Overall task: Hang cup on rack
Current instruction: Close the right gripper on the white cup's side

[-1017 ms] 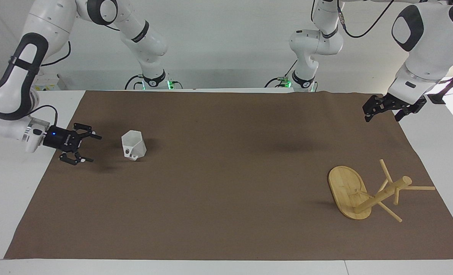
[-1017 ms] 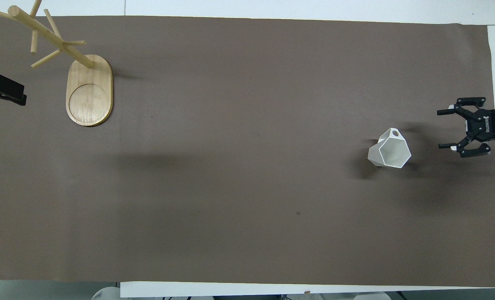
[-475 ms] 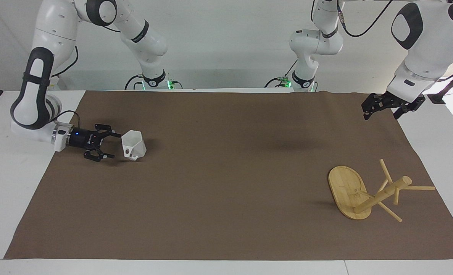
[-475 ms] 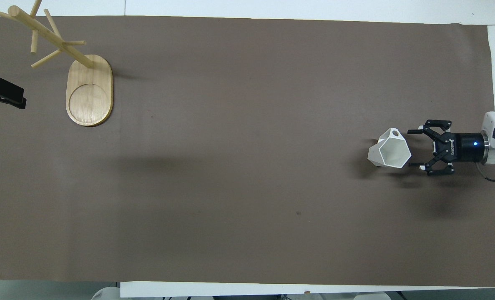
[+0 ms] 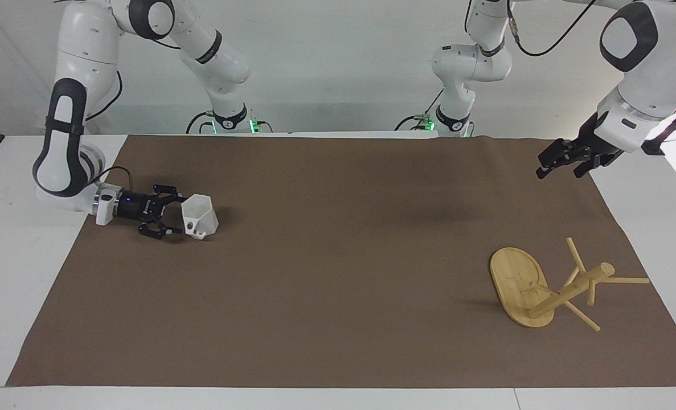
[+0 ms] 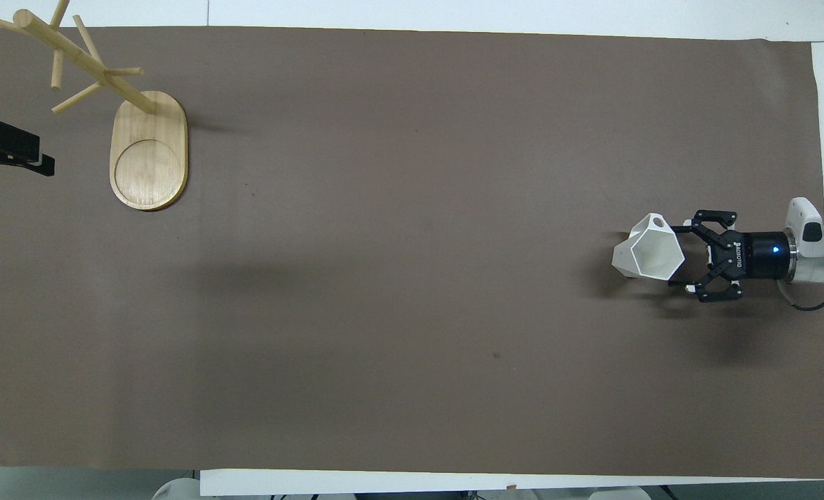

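In the facing view, going left to right: my right gripper (image 5: 173, 215) sits at mid-left of the frame, low over the brown mat (image 5: 338, 262), fingers spread wide and now bracketing the near wall of the cup (image 5: 199, 216), nothing held yet. A second ago it was well short of the cup, out by the mat's left edge; it has moved in and down since then, and the fingertips now reach the cup's side. The cup hasn't budged: same spot, mid-left of frame, upright on the mat, hexagonal rim up toward the camera, small looped handle at its lower edge. In the overhead view the same pair shows mirrored at mid-right, right gripper (image 6: 696, 253) with jaws splayed at the cup (image 6: 650, 247), one fingertip near the handle hole, the other by the lower rim. Centre of the frame is just mat. Lower right of the facing view holds the rack (image 5: 548, 287), oval bamboo base, post and pegs; it reads as standing in the overhead, where it's upper left (image 6: 149, 149), untouched, well apart from the cup. Upper right of the facing view, my left gripper (image 5: 560, 162) hangs over the mat's corner, drifted only slightly, waiting, fingers apart and empty. My read: approach is basically done, next is closing on the cup wall; then a long carry across the whole mat to a peg. Risk: upright, light cup may skid or tip when fingers close.
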### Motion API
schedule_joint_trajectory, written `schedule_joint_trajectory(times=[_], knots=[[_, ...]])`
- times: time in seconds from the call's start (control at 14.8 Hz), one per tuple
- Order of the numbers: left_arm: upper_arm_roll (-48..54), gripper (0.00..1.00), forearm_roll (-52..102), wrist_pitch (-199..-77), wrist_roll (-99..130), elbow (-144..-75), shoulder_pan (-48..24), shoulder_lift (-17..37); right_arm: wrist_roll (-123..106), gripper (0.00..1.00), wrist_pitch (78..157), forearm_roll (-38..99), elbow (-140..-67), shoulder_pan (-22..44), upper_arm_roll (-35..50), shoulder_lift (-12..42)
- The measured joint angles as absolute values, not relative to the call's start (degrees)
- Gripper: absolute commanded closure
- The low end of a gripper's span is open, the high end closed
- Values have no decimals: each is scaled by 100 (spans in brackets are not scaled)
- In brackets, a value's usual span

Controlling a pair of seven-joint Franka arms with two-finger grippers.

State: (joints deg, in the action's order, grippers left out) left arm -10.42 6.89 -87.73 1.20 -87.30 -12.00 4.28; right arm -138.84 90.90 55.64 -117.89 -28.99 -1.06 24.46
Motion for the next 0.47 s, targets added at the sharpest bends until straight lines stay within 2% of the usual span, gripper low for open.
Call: schedule_joint_trajectory(times=[0.47], knots=[[-1001, 0, 666, -8773, 210, -8806, -1207, 421, -13893, 0, 9121, 5845, -11934, -2722, -55, 2446]])
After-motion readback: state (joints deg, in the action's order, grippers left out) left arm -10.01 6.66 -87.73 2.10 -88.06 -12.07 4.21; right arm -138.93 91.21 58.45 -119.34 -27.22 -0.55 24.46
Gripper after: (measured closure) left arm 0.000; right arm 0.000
